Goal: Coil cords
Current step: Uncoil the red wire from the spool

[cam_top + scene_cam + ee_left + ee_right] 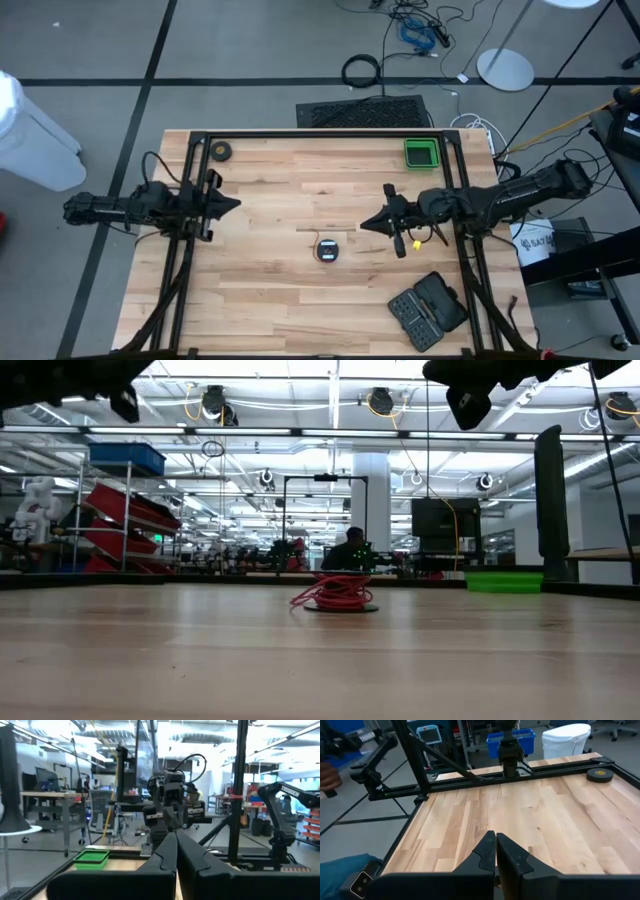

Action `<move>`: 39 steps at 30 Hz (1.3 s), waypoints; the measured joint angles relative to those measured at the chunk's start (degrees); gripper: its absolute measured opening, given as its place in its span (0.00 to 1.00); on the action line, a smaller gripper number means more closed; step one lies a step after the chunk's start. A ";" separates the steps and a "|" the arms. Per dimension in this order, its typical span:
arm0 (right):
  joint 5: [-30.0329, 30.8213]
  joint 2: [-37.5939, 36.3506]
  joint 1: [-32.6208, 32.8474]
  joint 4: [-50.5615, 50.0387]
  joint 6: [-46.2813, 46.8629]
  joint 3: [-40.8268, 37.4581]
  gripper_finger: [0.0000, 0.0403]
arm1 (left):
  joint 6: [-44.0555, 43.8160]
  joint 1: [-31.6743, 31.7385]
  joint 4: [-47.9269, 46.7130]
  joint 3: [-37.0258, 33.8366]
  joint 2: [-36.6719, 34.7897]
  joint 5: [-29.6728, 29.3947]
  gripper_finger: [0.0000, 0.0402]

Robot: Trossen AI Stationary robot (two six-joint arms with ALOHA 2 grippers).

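Observation:
The red cord (335,593) lies in a loose coil on its small round black reel (327,250), which rests flat on the wooden table (270,300) near the middle. My right gripper (365,225) is shut with nothing in it. It hangs above the table, just right of the reel and slightly farther back, its fingers pointing toward the left edge (495,837). My left gripper (232,205) is also shut with nothing in it. It is held high at the table's left side, with its fingertips (175,836) pointing toward the right arm.
A small black ring-shaped roll (221,151) lies at the far left corner. A green bin (421,153) stands at the far right. A black case (428,310) lies at the near right. A black frame (320,135) runs around the table's edges.

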 joint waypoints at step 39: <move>13.75 31.92 8.97 12.31 -41.87 -0.07 0.45 | 12.07 -11.39 0.65 26.59 53.06 -1.95 0.00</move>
